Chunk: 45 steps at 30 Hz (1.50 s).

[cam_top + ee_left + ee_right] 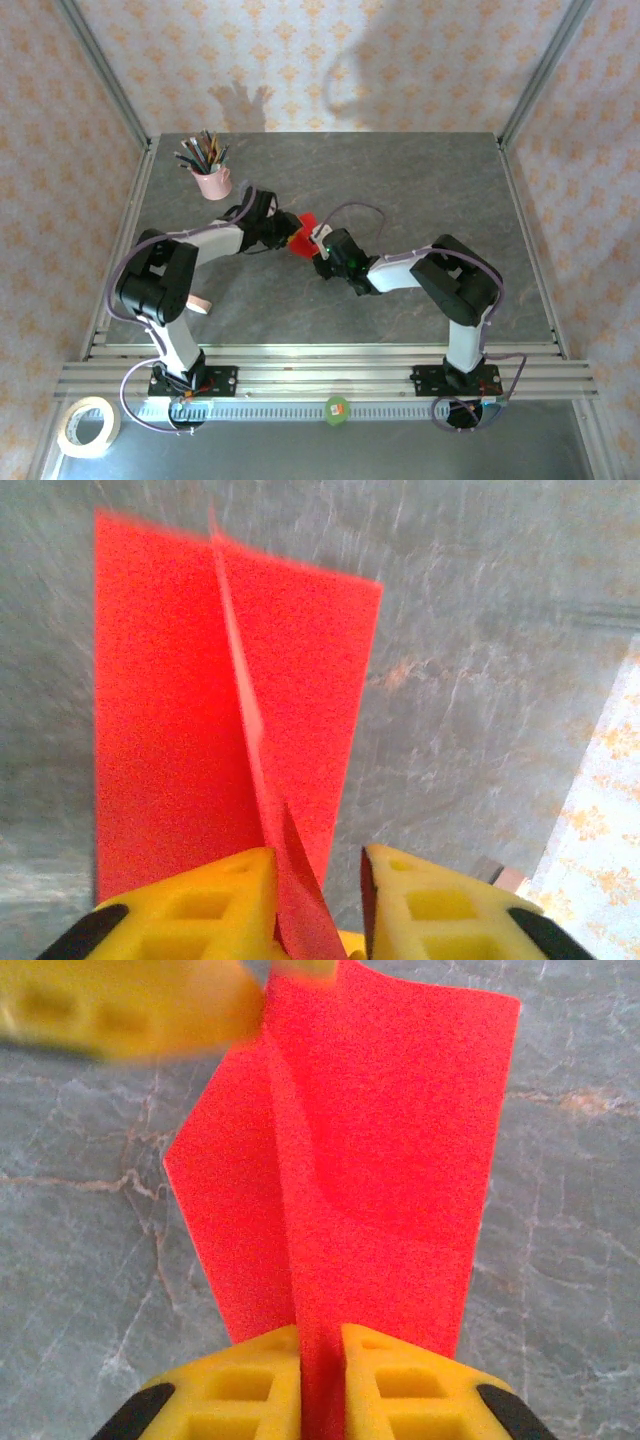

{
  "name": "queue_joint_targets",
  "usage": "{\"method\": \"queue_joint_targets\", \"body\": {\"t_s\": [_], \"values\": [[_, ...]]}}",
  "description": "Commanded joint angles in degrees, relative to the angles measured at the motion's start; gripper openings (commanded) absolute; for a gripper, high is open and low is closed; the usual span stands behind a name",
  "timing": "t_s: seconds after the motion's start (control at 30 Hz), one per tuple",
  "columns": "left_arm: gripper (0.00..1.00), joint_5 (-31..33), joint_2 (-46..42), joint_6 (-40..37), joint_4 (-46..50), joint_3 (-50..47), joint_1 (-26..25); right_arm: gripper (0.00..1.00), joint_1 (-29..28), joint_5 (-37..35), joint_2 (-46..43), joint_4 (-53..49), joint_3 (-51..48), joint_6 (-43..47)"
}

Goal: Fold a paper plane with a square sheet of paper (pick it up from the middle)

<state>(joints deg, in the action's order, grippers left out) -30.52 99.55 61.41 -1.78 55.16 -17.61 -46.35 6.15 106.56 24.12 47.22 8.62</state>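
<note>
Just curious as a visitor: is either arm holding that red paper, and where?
The right end effector pinches the paper plane by its raised middle fold. The left end effector stands open around that fold.

No legible text, label or number anywhere

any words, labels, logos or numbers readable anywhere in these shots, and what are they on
Nothing here is legible.
Round green and red sticker on the front rail: too small to read.
Paper plane: plain red on the faces that show, no print.
Pink cup: no marking that can be made out.
</note>
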Motion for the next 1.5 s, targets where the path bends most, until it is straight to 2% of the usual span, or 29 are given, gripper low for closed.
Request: {"method": "queue_joint_targets", "body": {"t_s": [0.0,0.17,0.33,0.57,0.73,0.97,1.47], "values": [[0.35,2.51,-5.09,-1.09,1.66,-1.59,3.01,0.14,-0.23,2.43,-1.41,2.04,-1.32,-0.84],[0.37,3.02,-9.56,-1.29,-1.64,-5.21,4.25,0.13,0.52,8.43,-1.58,2.55,-1.82,-4.32],[0.36,0.24,-12.74,1.13,-9.91,-11.77,3.83,0.13,2.68,16.60,-1.55,4.79,-2.84,-10.73],[0.30,-1.12,-14.11,1.26,-15.78,-16.55,0.31,0.13,4.89,26.58,0.30,4.62,-1.41,-18.15],[0.22,-2.66,-11.57,1.40,-20.31,-18.19,-2.35,0.13,5.87,31.49,1.79,3.67,0.27,-22.06],[0.14,-4.68,-7.15,1.26,-24.43,-18.07,-3.34,0.13,7.13,35.19,3.45,2.95,2.08,-25.89],[0.12,-5.71,-4.23,0.60,-26.81,-19.10,-3.35,0.14,10.31,40.11,4.91,9.81,-0.71,-32.91]]}}
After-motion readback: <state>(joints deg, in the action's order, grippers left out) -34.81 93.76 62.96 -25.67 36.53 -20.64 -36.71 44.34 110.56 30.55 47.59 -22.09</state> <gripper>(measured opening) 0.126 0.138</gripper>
